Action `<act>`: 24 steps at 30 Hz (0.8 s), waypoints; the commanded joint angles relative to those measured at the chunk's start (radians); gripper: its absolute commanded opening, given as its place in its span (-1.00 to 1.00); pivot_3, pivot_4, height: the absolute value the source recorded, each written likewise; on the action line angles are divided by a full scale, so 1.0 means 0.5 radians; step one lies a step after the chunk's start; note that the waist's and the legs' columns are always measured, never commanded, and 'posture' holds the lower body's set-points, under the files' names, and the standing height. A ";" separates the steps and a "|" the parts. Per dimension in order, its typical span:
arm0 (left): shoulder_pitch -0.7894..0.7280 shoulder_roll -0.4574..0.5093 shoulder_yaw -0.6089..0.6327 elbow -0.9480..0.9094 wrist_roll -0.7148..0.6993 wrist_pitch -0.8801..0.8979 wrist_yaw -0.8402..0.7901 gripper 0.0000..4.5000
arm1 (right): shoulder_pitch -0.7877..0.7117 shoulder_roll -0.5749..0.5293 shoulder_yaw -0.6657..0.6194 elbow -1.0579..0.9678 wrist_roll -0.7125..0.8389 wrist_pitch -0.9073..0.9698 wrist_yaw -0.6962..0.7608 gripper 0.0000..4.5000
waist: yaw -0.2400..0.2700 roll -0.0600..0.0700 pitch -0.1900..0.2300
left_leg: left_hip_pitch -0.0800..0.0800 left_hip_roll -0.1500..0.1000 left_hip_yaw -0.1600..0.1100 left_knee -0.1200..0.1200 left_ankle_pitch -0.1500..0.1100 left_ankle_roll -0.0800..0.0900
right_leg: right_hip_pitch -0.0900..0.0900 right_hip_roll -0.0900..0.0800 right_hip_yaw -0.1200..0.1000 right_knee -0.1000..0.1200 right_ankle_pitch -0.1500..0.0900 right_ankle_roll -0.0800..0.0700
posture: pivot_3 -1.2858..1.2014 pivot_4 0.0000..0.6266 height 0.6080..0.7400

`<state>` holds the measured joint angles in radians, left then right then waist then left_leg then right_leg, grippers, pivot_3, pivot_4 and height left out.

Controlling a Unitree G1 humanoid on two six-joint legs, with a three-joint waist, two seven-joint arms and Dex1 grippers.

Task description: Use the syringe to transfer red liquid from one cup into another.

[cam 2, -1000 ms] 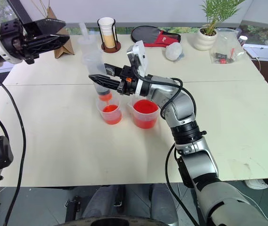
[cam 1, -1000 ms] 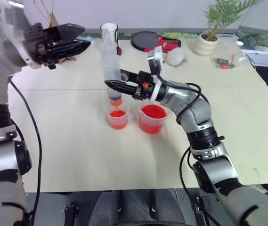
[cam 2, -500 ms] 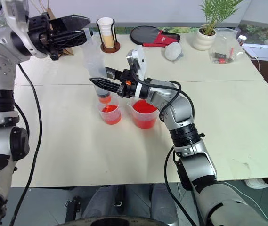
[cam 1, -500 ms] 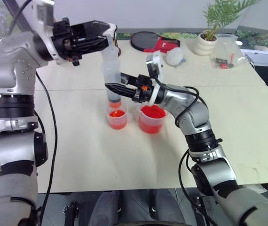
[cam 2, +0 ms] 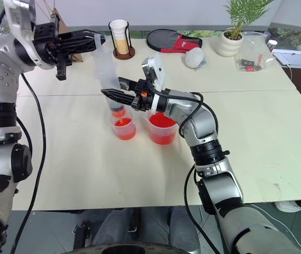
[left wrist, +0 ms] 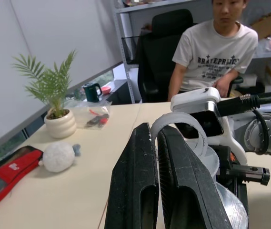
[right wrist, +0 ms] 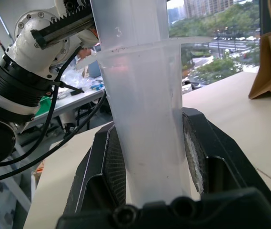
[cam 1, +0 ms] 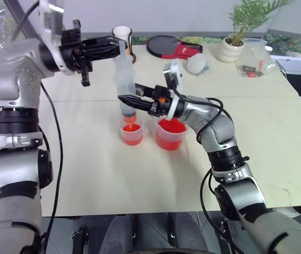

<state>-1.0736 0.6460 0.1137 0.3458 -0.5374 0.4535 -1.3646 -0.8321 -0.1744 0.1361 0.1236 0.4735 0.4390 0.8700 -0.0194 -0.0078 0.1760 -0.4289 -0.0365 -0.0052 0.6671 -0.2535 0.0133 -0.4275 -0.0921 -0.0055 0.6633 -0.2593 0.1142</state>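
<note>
While my right hand [cam 1: 125, 98] clamps the syringe [cam 1: 125, 79] upright over the smaller cup [cam 1: 131, 132] mid-table and my left hand [cam 1: 119, 45] pinches its plunger top, a skewed push could tilt the nozzle and spray red liquid [cam 1: 132, 128] outside.

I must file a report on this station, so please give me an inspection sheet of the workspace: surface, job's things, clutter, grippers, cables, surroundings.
Surface: cream table, no spill seen.
Job's things: syringe upright, orange tip over the smaller cup; spouted beaker beside it; both hold red liquid.
Clutter: cream cup in dark holder, black round case with red pouch, white ball, plastic bag, potted plant.
Grippers: right gripper shut on the syringe barrel; left gripper shut at the plunger top.
Cables: black cables along both arms.
Surroundings: seated person, shelves, windows.
</note>
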 commanded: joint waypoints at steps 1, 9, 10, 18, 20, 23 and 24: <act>0.097 -0.003 -0.063 -0.080 0.001 0.045 -0.028 -0.99 | -0.158 0.011 -0.114 -0.080 0.039 -0.062 -0.030 -0.39 | 0.002 0.000 0.000 | 0.000 0.000 0.000 0.000 0.000 0.000 | 0.000 0.000 0.000 0.000 0.000 0.000 | 0.03 -0.52 1.00; 0.231 -0.024 -0.147 -0.149 0.066 -0.009 -0.028 -0.99 | -0.223 0.006 -0.146 -0.026 0.011 -0.111 -0.022 -0.39 | 0.000 0.000 0.000 | 0.000 0.000 0.000 0.000 0.000 0.000 | 0.000 0.000 0.000 0.000 0.000 0.000 | 0.03 -0.52 1.00; 0.251 -0.031 -0.160 -0.151 0.083 -0.025 -0.025 -0.99 | -0.237 0.006 -0.153 -0.011 0.005 -0.123 -0.023 -0.39 | 0.001 0.000 0.000 | 0.000 0.000 0.000 0.000 0.000 0.000 | 0.000 0.000 0.000 0.000 0.000 0.000 | 0.03 -0.52 1.00; 0.280 -0.048 -0.173 -0.137 0.130 -0.063 -0.011 -0.99 | -0.288 0.014 -0.177 0.012 -0.006 -0.144 -0.026 -0.39 | 0.001 0.000 0.000 | 0.001 0.000 0.000 0.000 0.000 0.000 | 0.000 0.000 0.000 0.000 0.000 0.000 | 0.03 -0.52 1.00; 0.243 -0.040 -0.130 -0.108 0.101 -0.020 0.003 -0.99 | -0.280 0.012 -0.175 -0.008 0.002 -0.126 -0.023 -0.39 | 0.000 0.000 0.000 | 0.001 0.000 0.000 0.000 0.000 0.000 | 0.000 0.000 0.000 0.000 0.000 0.000 | 0.03 -0.52 1.00; 0.183 0.005 -0.047 -0.047 0.048 0.052 0.009 -0.56 | -0.260 0.000 -0.173 -0.041 0.010 -0.103 -0.019 -0.39 | 0.002 0.000 0.000 | 0.001 0.000 0.000 0.000 0.000 0.000 | 0.000 0.000 0.000 0.000 0.000 0.000 | 0.03 -0.52 1.00; 0.167 0.033 -0.004 -0.024 0.024 0.076 0.016 -0.36 | -0.254 -0.003 -0.173 -0.052 0.012 -0.095 -0.021 -0.39 | 0.000 0.000 0.000 | 0.001 -0.001 0.000 0.000 0.000 0.000 | 0.000 0.000 0.000 0.000 0.000 0.000 | 0.03 -0.52 1.00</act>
<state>-0.9855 0.6454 0.1161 0.3165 -0.5171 0.4595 -1.3413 -0.8814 -0.1826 0.1091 0.1956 0.4370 0.4425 0.8675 -0.0194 -0.0078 0.1760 -0.4285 -0.0367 -0.0052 0.6670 -0.2535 0.0133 -0.4274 -0.0922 -0.0054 0.6632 -0.2593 0.1142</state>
